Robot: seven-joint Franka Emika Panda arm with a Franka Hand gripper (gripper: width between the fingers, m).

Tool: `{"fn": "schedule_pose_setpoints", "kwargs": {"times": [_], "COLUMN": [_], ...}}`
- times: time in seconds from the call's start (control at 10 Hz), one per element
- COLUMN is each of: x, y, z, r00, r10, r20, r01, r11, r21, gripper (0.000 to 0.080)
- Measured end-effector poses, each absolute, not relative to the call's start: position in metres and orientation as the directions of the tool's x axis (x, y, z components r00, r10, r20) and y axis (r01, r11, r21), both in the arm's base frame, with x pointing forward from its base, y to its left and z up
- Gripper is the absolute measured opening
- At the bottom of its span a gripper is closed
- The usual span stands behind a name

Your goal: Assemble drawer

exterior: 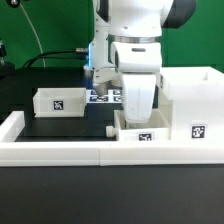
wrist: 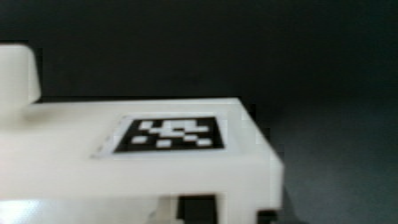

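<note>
A small white tray (exterior: pixel 140 131) with a tag sits against the front wall, just to the exterior view's left of the tall white shell (exterior: pixel 195 98). My gripper (exterior: pixel 136 116) reaches straight down onto this tray. In the wrist view the tray's tagged face (wrist: pixel 175 135) fills the middle. My gripper (wrist: pixel 233 212) has one finger (wrist: pixel 198 207) inside the tray and the other at its outer edge, shut on the tray's side wall. A second tagged tray (exterior: pixel 60 100) lies apart at the exterior view's left.
The low white wall (exterior: pixel 60 150) borders the black table along the front and the exterior view's left. The marker board (exterior: pixel 103 97) lies behind the arm. A white block (wrist: pixel 15 75) shows at the wrist view's edge; I cannot tell which part it is.
</note>
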State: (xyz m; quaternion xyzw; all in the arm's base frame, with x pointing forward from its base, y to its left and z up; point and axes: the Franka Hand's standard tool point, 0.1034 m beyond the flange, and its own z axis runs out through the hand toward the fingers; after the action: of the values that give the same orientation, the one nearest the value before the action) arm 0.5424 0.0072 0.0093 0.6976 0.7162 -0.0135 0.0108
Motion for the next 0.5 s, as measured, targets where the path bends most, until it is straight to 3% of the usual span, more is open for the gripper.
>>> {"fn": "schedule_pose_setpoints", "kwargs": {"times": [0.5], "x": [0.5424], "y": [0.0124], "z": [0.0094], "r00": [0.007], "r10": [0.999], "r20": [-0.039], "r01": [1.0], "r11": [-0.007], "r21": [-0.002], "gripper": [0.0042]}}
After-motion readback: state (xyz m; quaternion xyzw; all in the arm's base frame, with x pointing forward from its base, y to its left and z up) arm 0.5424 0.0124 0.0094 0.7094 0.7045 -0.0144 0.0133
